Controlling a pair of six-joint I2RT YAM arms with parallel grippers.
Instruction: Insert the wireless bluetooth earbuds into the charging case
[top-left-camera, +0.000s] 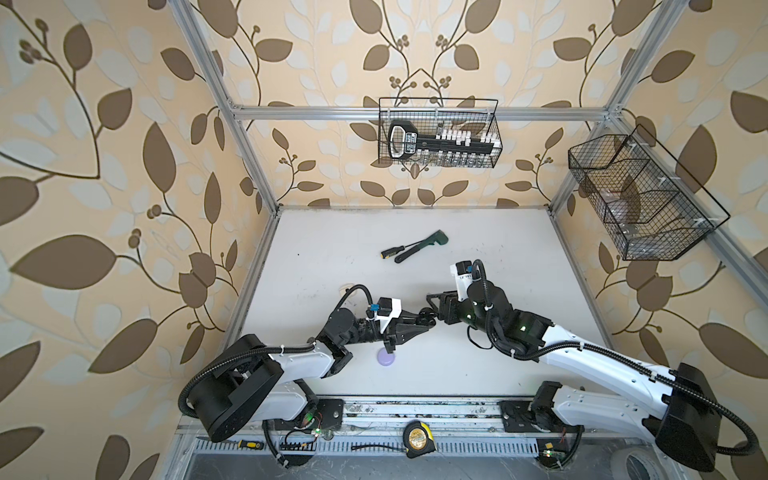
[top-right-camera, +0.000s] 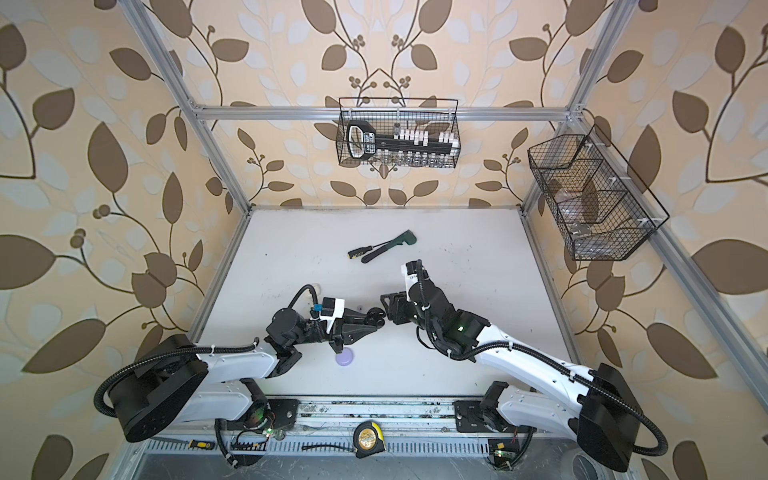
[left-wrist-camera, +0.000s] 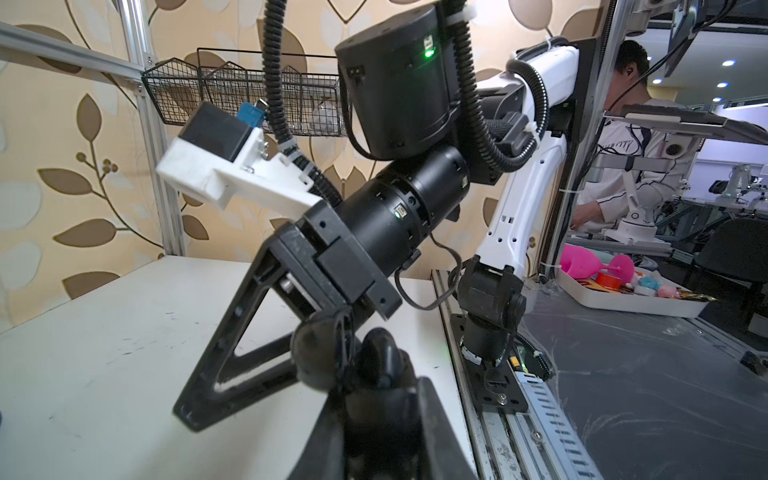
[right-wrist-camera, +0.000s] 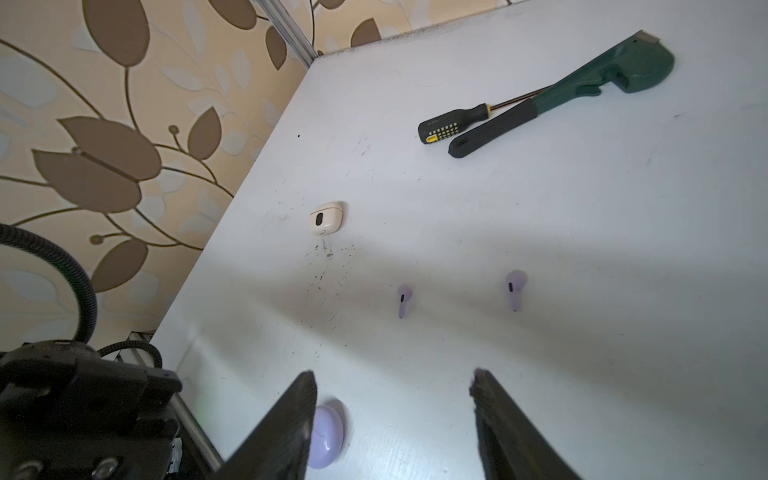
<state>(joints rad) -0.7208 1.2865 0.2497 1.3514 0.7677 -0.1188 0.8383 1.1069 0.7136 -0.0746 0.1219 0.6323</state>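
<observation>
A tiny lilac stemmed plastic earbud and its twin lie flat ahead of the right gripper, whose jaws stand apart and empty. Their stems run back toward it, heads away. They look light, hard and slippery, so pinch across the bulb. The left gripper clamps a black rounded charging case.

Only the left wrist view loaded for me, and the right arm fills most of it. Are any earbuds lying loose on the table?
Observer: Yes. The right wrist view shows two lilac earbuds lying apart on the table.
Operator: Is their case out too?
Observer: A lilac case lies nearer the front edge, seen in both top views.
Operator: Any other case?
Observer: A cream case, which looks closed, lies toward the left wall.
</observation>
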